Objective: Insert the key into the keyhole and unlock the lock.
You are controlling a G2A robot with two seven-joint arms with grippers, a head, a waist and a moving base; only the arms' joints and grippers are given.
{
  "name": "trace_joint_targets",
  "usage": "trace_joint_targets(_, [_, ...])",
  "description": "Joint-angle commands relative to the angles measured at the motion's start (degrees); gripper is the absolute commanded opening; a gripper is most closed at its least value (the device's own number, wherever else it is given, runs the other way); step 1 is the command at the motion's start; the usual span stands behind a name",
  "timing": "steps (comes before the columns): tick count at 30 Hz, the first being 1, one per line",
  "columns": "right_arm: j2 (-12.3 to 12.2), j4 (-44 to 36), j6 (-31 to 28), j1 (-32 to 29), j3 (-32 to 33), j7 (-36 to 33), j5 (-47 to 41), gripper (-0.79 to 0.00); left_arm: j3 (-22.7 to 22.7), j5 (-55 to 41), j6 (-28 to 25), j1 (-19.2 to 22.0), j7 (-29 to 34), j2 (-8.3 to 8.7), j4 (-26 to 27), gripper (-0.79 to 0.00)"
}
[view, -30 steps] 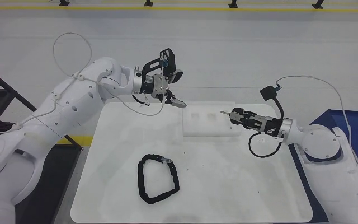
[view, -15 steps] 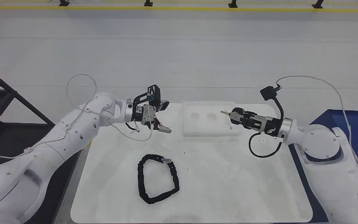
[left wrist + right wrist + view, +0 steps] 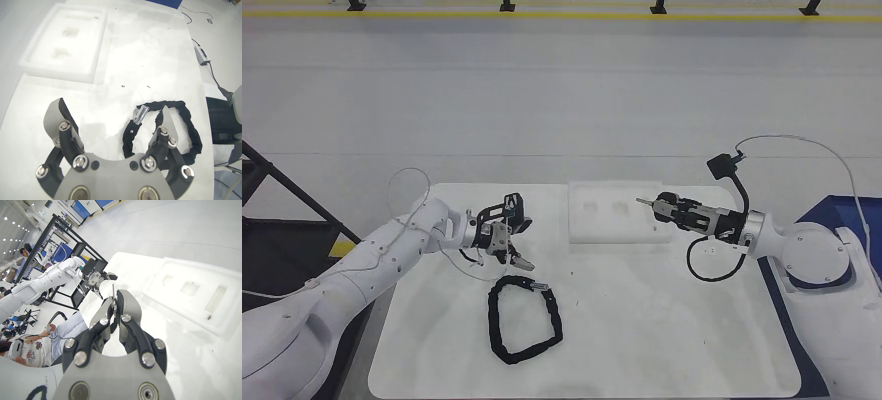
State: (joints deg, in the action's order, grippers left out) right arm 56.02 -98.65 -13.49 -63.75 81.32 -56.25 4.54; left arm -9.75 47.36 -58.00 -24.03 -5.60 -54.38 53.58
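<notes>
Lock [image 3: 525, 320]: black fabric-sleeved chain, lying flat as a closed loop on the white table [image 3: 672, 330], in the near half and toward the robot's left. The sleeve is rumpled and the loop is roughly oval.

Lock cylinder [image 3: 141, 115]: short, shiny metal barrel at the far end of the loop, lying on its side and joined to one sleeve end. The other sleeve end lies just beside it. The keyhole face is too small to make out.

Left gripper [image 3: 519, 260]: low over the table just beyond the cylinder end of the loop, tips angled down toward it. Jaws are spread wide with nothing between them. In the left wrist view one ribbed pad [image 3: 65, 111] stands over bare table. The other finger overlaps the sleeve edge next to the cylinder. It does not touch the sleeve.

Right gripper [image 3: 657, 205]: well apart from the lock, on the robot's right, held above the far part of the table, tips over the right end of the foam tray. Jaws are drawn almost together on the key [image 3: 113, 291]. The key's round head is pinched between the pads. Its thin blade sticks out past the fingertips, pointing across toward the left arm.

Foam tray [image 3: 612, 238]: white block at the far edge of the table, about midway across, raised rim all round, three shallow rectangular recesses in a row
</notes>
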Motion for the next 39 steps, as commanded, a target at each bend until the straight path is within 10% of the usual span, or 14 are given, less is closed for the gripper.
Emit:
trace_joint_targets(1, [0.00,0.00,0.00,0.00,0.00,0.00,0.00,-0.785,0.01,1.35,0.00,-0.55,0.17,-0.35,-0.09,0.000])
trace_joint_targets(22, [0.00,0.00,0.00,0.00,0.00,0.00,0.00,-0.785,-1.58,2.11,2.04,-3.17,-1.32,-0.73,-0.01,0.000])
trace_joint_targets(39, [0.00,0.00,0.00,0.00,0.00,0.00,0.00,-0.785,-1.09,39.68,5.84,-7.43,-36.17,-0.96,-2.03,0.000])
